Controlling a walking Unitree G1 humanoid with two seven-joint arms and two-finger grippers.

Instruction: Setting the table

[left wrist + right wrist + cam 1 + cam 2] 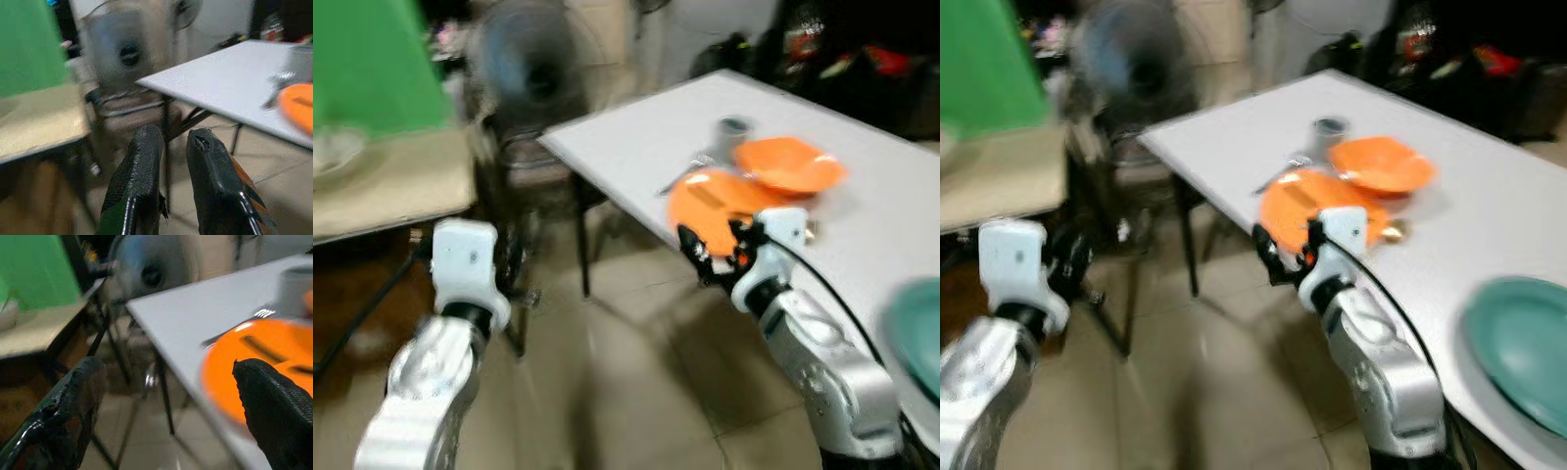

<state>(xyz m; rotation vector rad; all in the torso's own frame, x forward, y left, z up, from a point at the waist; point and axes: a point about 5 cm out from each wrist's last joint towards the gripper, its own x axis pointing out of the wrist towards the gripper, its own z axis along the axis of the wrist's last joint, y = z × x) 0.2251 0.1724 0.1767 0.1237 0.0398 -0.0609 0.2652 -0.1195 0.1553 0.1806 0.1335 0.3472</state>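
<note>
Table [636, 147]: white top, running from centre toward the right, blurred by camera motion.
Orange plate [720, 201]: flat on the table at its near edge, a dark utensil lying across it.
Orange bowl [793, 164]: just behind the plate, touching or overlapping its far rim.
Fork [234, 328]: on the table beside the plate's far edge.
Grey cup [734, 130]: upright, just left of the bowl.
Teal plate [1523, 348]: on the table at the right, well apart from the orange pieces.
Right gripper [715, 253]: raised at the table's near edge, just before the orange plate; fingers spread wide, empty.
Left gripper [168, 171]: raised, over the floor, aimed toward a chair [533, 166] and a fan [530, 59]; fingers nearly together, narrow gap, nothing between.
Side table [391, 186]: beige top at the left, green panel [372, 64] behind.
</note>
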